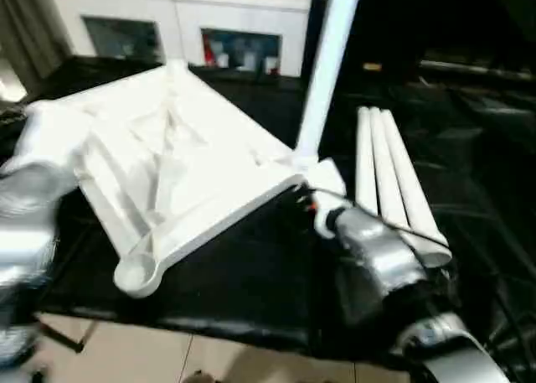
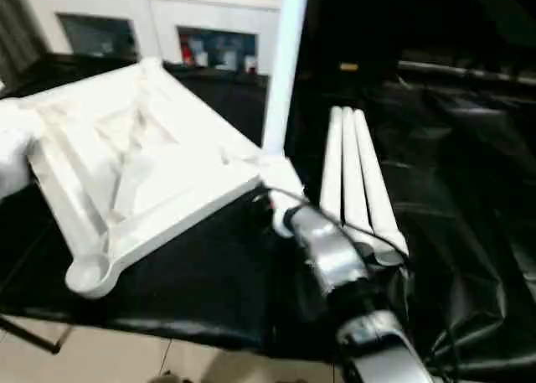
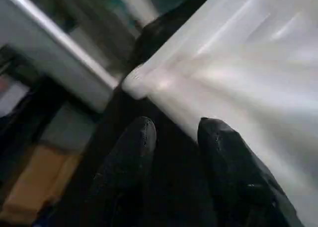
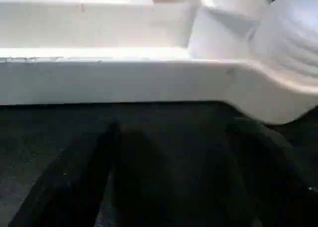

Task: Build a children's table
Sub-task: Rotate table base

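The white tabletop lies ribbed underside up on the black-covered table, tilted, with an empty round socket at its near corner. One white leg stands upright in the right corner socket. Three more legs lie side by side to the right. My right gripper is open, low on the black cloth just in front of the tabletop's rim, below the corner with the standing leg. My left gripper is open with nothing between its fingers, beside the tabletop's left edge.
A white cabinet with glass doors stands behind the table. The black cloth hangs over the table's near edge, with light floor below. My silver right forearm lies close to the near ends of the loose legs.
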Robot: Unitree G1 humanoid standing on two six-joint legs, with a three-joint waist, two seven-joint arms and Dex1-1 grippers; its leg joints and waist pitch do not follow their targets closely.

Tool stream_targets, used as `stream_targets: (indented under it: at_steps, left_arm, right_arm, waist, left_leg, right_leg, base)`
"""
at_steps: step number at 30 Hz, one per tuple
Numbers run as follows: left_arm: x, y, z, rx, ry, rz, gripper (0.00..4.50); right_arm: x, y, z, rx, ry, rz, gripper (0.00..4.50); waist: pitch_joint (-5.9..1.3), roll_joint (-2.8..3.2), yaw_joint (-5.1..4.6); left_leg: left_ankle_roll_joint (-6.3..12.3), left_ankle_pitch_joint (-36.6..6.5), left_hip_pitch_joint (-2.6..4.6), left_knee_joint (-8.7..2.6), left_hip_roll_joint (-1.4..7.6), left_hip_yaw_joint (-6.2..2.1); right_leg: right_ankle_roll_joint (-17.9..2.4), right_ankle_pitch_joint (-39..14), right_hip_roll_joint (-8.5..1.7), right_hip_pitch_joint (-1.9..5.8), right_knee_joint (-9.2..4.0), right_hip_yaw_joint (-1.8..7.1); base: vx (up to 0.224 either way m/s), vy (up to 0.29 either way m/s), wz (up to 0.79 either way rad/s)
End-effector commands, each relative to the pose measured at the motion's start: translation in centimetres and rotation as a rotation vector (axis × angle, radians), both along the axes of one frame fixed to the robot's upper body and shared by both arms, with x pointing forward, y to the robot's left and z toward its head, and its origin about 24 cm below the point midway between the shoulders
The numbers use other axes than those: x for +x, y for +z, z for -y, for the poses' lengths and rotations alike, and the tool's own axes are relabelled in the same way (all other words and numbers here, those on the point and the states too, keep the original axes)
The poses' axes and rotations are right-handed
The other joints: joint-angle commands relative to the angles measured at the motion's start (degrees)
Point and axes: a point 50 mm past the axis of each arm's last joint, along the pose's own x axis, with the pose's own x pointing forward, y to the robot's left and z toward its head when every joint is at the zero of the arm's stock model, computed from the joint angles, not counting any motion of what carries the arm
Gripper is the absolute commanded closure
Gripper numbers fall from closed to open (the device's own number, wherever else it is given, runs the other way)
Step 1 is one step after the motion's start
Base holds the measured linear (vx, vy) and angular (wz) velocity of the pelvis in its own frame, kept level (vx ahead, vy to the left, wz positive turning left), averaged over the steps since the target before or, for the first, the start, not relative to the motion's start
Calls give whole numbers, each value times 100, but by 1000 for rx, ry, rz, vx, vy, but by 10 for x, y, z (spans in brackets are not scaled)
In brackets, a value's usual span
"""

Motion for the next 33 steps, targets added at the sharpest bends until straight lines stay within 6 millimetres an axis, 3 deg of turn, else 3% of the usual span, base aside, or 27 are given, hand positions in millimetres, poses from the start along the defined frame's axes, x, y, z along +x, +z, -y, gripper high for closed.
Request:
stream_targets:
  at_steps: [1,3,4,5,9,11,13,16,20,21,23,24,27,29,32,33]
  left_arm:
    - [-8,-2,-6,17,41,-34,274]
    - [-19,-23,-5,-39,20,-158,274]
    - [-19,-24,-5,-41,18,-160,274]
    - [-24,-40,4,-112,-25,-240,274]
    - [-31,-54,18,-170,-94,-335,274]
    - [-37,-70,45,-272,-253,-458,274]
    - [-37,-71,48,-282,-270,-464,274]
    - [-37,-74,55,-319,-297,-495,274]
    - [-33,-81,67,-365,-348,-526,274]
    - [-31,-85,71,-369,-357,-539,274]
    - [-28,-89,75,-363,-369,-542,274]
    - [-24,-89,80,-378,-373,-527,274]
    - [-8,-89,96,-381,-407,-473,274]
    - [-1,-88,103,-383,-420,-451,274]
    - [9,-89,114,-387,-446,-418,274]
    - [22,-91,131,-364,-485,-391,274]
  right_arm:
    - [6,4,-2,18,-20,12,67]
    - [8,5,-7,24,-33,18,67]
    - [9,5,-7,25,-34,19,67]
    - [11,7,-8,47,-58,28,67]
    - [17,11,-9,64,-90,48,67]
    - [20,14,-7,74,-96,61,67]
    - [20,13,-7,75,-96,60,67]
    - [21,13,-5,74,-99,67,67]
    - [22,15,-1,79,-109,93,67]
    - [22,18,2,74,-112,111,67]
    - [23,23,7,61,-119,140,67]
    - [24,27,10,54,-127,155,67]
    - [27,43,23,43,-199,189,67]
    - [28,48,29,28,-236,198,67]
    - [29,51,36,2,-254,166,67]
    - [28,57,45,-3,-278,150,67]
  waist:
    - [-363,114,0]
    - [-358,128,-1]
    - [-344,126,-13]
    - [-362,141,5]
    - [-357,195,31]
    - [-359,196,28]
    - [-354,172,26]
    - [-356,192,8]
    - [-343,200,-3]
    - [-342,245,-3]
    - [-328,202,9]
    - [-325,231,10]
    - [-325,205,50]
    - [-344,206,87]
    - [-350,209,80]
    - [-359,217,63]
  left_leg:
    - [-28,-1202,66,-428,150,-59]
    - [-36,-1232,80,-430,148,-55]
    - [-36,-1267,67,-439,146,-56]
    - [-75,-1281,96,-433,157,-53]
    - [-132,-1407,89,-447,144,-57]
    - [-150,-1477,91,-448,145,-63]
    - [-119,-1488,79,-443,134,-55]
    - [-106,-1457,76,-436,119,-54]
    - [-95,-1539,93,-434,115,-54]
    - [-110,-1592,103,-432,116,-58]
    - [-110,-1758,133,-441,114,-57]
    - [-109,-1729,128,-444,113,-54]
    - [-74,-1514,117,-431,91,-43]
    - [-82,-1526,176,-418,94,-28]
    - [-126,-1463,103,-434,98,-59]
    - [-129,-1435,103,-425,86,-60]
  right_leg:
    - [-1069,-912,-405,300,-350,340]
    - [-1083,-957,-410,276,-360,348]
    - [-1076,-1009,-403,275,-366,349]
    - [-1094,-931,-411,260,-354,361]
    - [-1115,-810,-379,263,-355,347]
    - [-1123,-801,-399,278,-351,348]
    - [-1143,-820,-393,285,-359,351]
    - [-1101,-850,-383,300,-359,350]
    - [-1060,-1054,-364,288,-390,343]
    - [-1053,-1106,-367,283,-394,343]
    - [-989,-1320,-365,277,-429,343]
    - [-952,-1371,-364,281,-440,344]
    - [-833,-1403,-343,292,-453,352]
    - [-770,-1472,-345,248,-465,360]
    - [-715,-1475,-366,304,-453,345]
    - [-685,-1437,-352,312,-455,341]
  base:
    - [0,0,0]
    - [0,0,0]
    - [0,0,0]
    - [0,0,0]
    - [0,0,0]
    - [0,0,0]
    - [0,0,0]
    - [0,0,0]
    - [0,0,0]
    - [0,0,0]
    - [0,0,0]
    - [0,0,0]
    - [0,0,0]
    - [0,0,0]
    - [0,0,0]
    - [0,0,0]
